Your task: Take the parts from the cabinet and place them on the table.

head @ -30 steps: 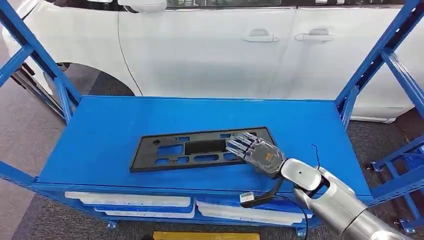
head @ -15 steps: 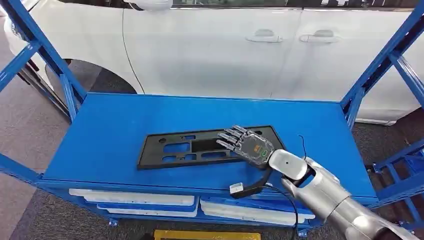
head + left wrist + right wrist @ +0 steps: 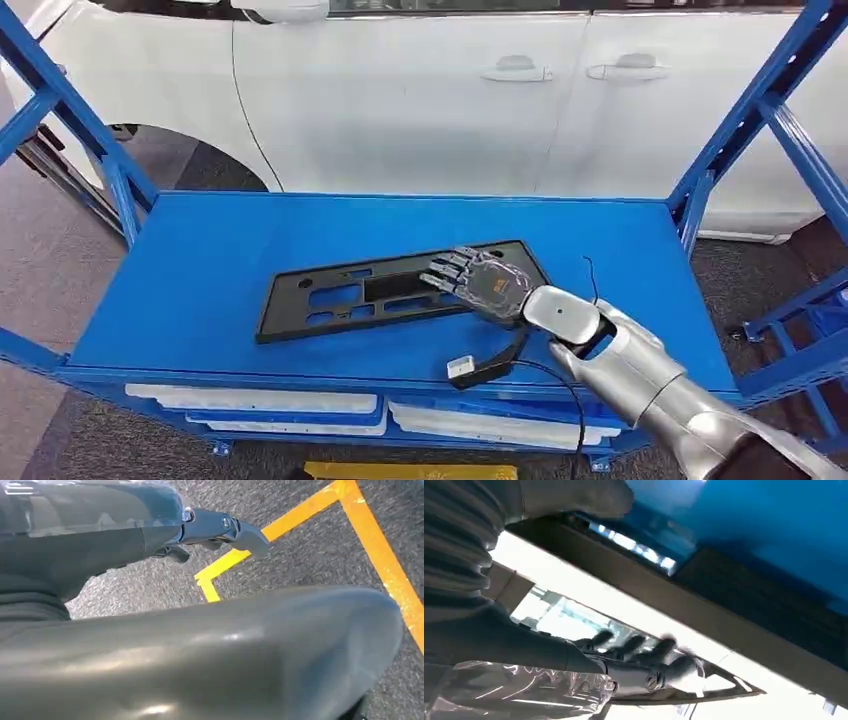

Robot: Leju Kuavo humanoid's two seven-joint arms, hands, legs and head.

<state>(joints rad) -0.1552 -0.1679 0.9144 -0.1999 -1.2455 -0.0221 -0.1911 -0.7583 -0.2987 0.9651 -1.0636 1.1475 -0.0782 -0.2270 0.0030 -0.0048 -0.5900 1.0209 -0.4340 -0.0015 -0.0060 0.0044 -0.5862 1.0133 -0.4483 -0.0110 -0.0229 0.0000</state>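
The black plastic part [image 3: 400,290], a flat, elongated panel with several rectangular cut-outs, lay at the centre of the head view on the smooth blue desk [image 3: 200,270]. The right robot hand [image 3: 478,283] rested over the panel's right end with its fingers extended and spread; whether they gripped the panel could not be determined. The silver right arm entered from the lower right of the frame. A blue steel frame [image 3: 740,125] rose at both sides. A glossy white car [image 3: 420,90] filled the upper frame. In the left wrist view, the left robot hand [image 3: 210,532] hung over grey textured floor [image 3: 310,550] with yellow lines [image 3: 380,560]; its fingers' state could not be determined.
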